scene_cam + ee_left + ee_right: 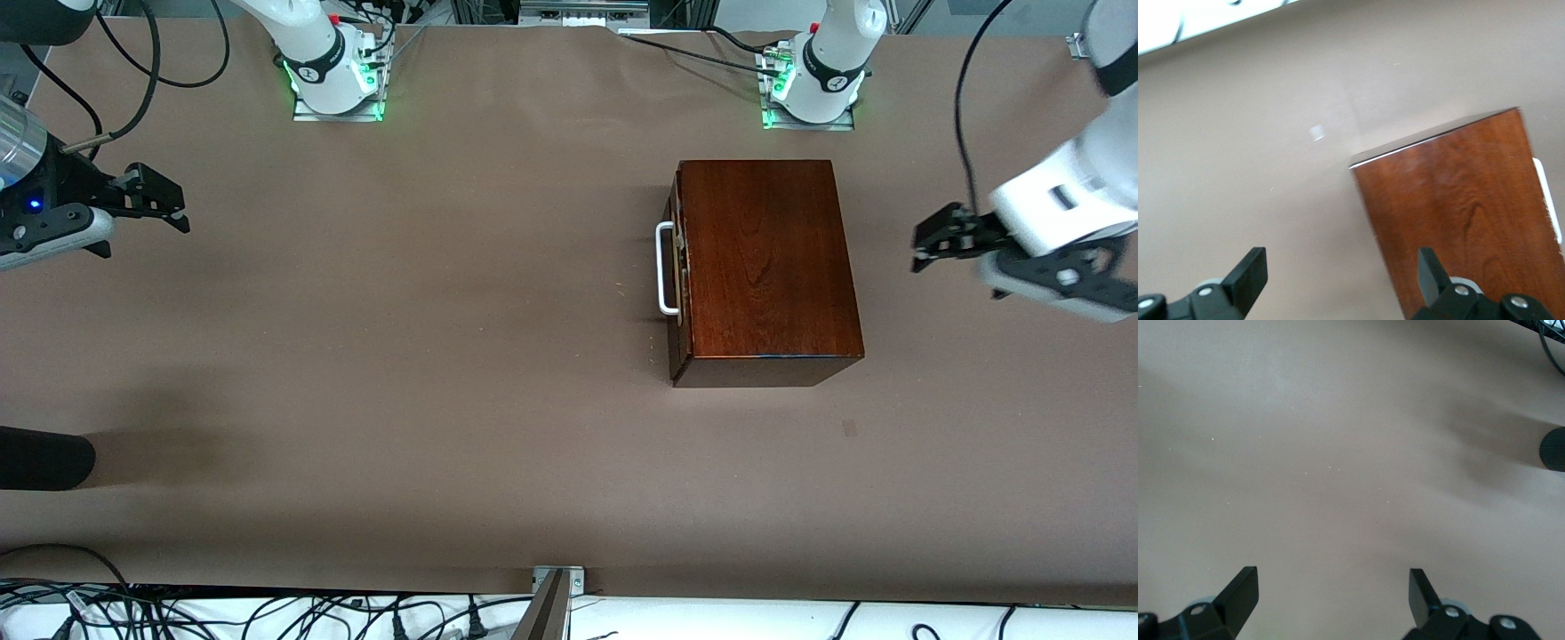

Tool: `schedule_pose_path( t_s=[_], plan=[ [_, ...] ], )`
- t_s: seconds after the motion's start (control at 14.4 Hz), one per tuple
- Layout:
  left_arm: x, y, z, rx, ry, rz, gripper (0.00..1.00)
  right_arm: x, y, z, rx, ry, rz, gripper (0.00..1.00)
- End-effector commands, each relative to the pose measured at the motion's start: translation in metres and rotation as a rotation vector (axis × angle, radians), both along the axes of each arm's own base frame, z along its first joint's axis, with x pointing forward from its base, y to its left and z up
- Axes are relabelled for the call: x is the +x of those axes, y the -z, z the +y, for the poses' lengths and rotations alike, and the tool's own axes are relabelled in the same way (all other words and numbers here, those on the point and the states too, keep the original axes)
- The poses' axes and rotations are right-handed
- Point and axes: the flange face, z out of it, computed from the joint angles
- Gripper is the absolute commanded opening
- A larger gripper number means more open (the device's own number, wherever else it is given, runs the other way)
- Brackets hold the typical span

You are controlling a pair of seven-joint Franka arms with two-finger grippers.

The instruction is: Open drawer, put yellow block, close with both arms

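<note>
Brown table: box toward the left arm's end, drawer shut, handle at its 9 o'clock; no block visible. Left gripper and right gripper hover spread. You must hook that handle first.

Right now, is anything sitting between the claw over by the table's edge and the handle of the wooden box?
Nothing: the front view shows only bare tabletop between the right gripper and the handle.

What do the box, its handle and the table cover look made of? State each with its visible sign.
Box: likely varnished dark wood; grain and a glossy sheen show.
Handle: white bar, probably painted metal or plastic; cannot tell which.
Table cover: matte brown sheet, maybe paper or felt; no shine.
</note>
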Motion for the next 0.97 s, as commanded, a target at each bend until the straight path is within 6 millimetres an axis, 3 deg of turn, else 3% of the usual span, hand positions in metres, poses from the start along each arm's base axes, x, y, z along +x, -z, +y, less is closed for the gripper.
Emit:
schedule_pose_path(
  t_s=[0.0, 0.42, 0.9],
  plan=[
    [-0.027, 0.005, 0.03, -0.016, -0.083, -0.006, 1.0, -0.002, -0.005, 0.0, 0.0, 0.012, 0.001, 1.0],
    [-0.054, 0.009, 0.038, -0.008, -0.123, 0.012, 1.0, -0.002, -0.005, -0.001, -0.001, 0.015, -0.001, 1.0],
    [-0.06, 0.006, 0.037, -0.005, -0.23, 0.033, 1.0, -0.001, -0.005, -0.001, -0.001, 0.015, -0.004, 1.0]
  ],
)
